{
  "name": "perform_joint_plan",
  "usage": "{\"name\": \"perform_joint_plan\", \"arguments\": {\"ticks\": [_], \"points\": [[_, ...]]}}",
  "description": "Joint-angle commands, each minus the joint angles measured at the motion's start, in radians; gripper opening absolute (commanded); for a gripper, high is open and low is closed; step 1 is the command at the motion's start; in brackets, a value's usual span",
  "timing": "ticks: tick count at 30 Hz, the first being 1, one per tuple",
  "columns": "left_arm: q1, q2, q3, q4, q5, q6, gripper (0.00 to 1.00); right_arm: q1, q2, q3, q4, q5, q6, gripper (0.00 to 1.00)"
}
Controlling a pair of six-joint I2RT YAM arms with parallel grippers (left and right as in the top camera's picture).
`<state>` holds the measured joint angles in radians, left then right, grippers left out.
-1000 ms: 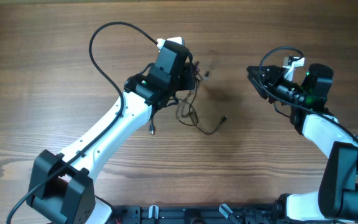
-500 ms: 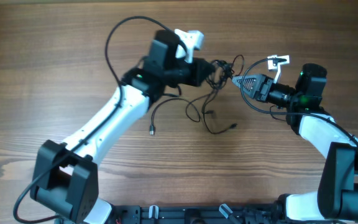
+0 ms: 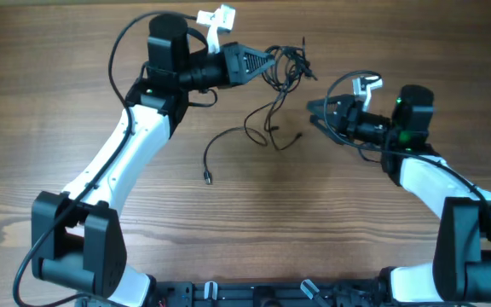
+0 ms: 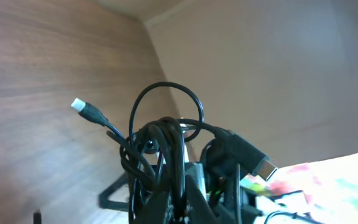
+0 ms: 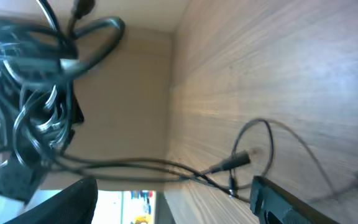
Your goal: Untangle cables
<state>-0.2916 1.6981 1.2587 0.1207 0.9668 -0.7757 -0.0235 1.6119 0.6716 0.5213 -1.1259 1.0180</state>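
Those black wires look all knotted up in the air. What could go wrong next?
1. The left gripper is shut on the knot of cables, lifted off the table. Pulling harder might tighten the knot instead of loosening it.
2. The right gripper is open and holds nothing. It may grab the wrong loop, or miss the thin trailing strands that hang down to the table.

Robotics lab — wooden table (image 3: 41,85), two arms (image 3: 113,158)

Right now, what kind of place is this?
Probably a robot lab workbench: a wood-grain table with two robot arms. The left gripper holds up a knot of thin black cables, and the right gripper is open nearby.
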Motion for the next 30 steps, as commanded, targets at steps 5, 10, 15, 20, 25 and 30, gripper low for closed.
{"name": "perform_joint_plan", "arguments": {"ticks": [5, 10, 15, 20, 25, 30], "points": [[-0.049, 0.002, 0.011, 0.003, 0.012, -0.079, 0.04, 0.064, 0.001, 0.0, 0.353, 0.199, 0.389, 0.73], [-0.082, 0.002, 0.011, 0.003, 0.009, -0.105, 0.04, 0.105, 0.001, 0.0, 0.302, 0.298, 0.394, 0.64], [-0.121, 0.002, 0.011, -0.031, -0.026, -0.092, 0.04, 0.105, 0.001, 0.0, 0.441, 0.269, 0.395, 0.41], [-0.146, 0.002, 0.011, -0.194, -0.272, -0.093, 0.04, 0.105, 0.001, 0.0, 0.578, 0.091, 0.317, 0.3], [-0.183, 0.002, 0.011, -0.189, -0.359, -0.096, 0.18, 0.105, 0.001, 0.0, 0.576, 0.06, 0.218, 0.2], [-0.153, 0.002, 0.011, -0.193, -0.342, -0.092, 0.28, 0.101, 0.001, 0.0, 0.441, 0.097, 0.095, 0.04]]}}
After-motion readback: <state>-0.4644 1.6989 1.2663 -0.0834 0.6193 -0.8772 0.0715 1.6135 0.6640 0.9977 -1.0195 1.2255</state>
